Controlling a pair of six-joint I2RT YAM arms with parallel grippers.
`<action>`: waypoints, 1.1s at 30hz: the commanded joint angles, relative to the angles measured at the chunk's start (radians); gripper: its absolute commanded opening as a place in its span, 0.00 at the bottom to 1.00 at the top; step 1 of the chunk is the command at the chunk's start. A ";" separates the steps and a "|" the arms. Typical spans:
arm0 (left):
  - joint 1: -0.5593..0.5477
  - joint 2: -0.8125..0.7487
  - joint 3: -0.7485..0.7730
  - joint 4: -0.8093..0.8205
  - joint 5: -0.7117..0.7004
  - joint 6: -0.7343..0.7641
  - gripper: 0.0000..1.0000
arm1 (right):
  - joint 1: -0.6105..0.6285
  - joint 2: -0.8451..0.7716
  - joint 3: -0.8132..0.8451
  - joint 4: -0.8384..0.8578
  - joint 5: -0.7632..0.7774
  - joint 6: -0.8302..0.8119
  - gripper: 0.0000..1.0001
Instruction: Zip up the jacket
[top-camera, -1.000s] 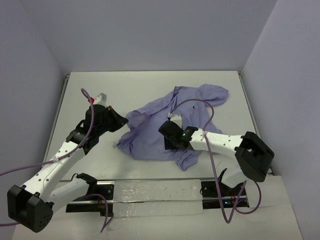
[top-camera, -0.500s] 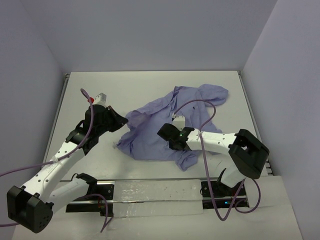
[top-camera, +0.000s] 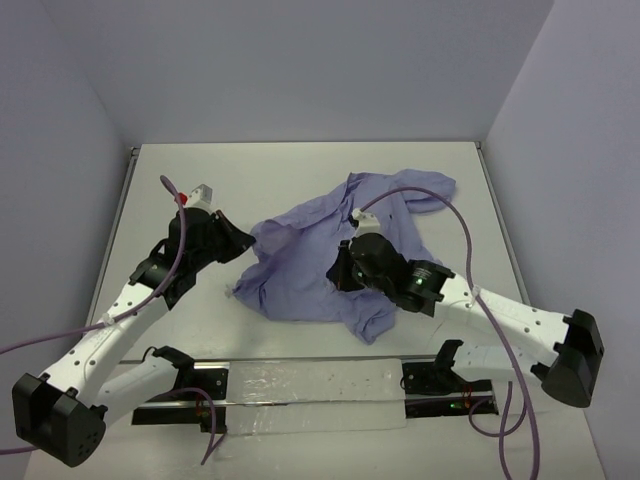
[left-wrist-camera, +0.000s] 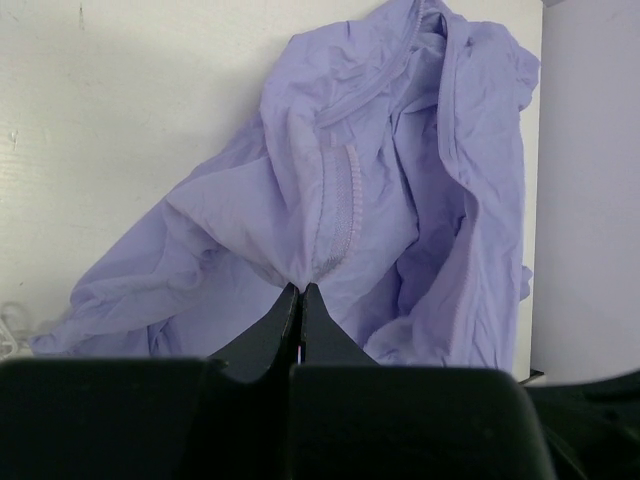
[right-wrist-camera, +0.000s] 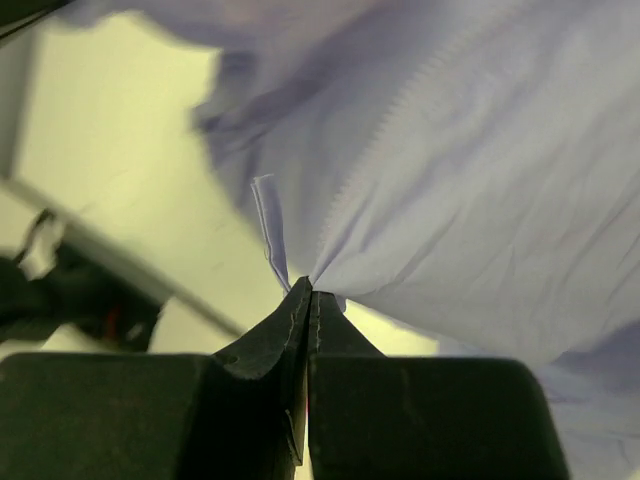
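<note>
Cable (top-camera: 405, 192) crosses jacket (top-camera: 300, 270) pinched by left fingers (left-wrist-camera: 278, 318) and right fingers (right-wrist-camera: 288, 315).

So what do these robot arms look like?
White tubes with chunky black joints on the left arm and right arm, each trailing a purple cable. The left hand and right hand are black, fingers tapering to points; green light on the right.

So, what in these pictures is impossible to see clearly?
Zipper slider: seen in no view; folds of the jacket may cover it.
Right wrist view: blurred; the right hand pinches a fabric edge, but which part is unclear.
Top view: part of the jacket is hidden under the right hand.
Left wrist view: the left hand has a black body that cuts off the jacket's near part.
</note>
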 joint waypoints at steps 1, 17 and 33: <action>0.007 0.004 0.054 0.008 0.000 0.021 0.00 | -0.004 -0.027 -0.085 0.104 -0.256 -0.072 0.00; 0.007 -0.001 0.029 0.026 0.007 0.012 0.00 | 0.025 0.101 -0.047 -0.083 -0.001 0.000 0.30; 0.007 0.006 0.018 0.035 0.017 0.009 0.00 | 0.149 0.405 0.084 -0.144 0.142 0.019 0.55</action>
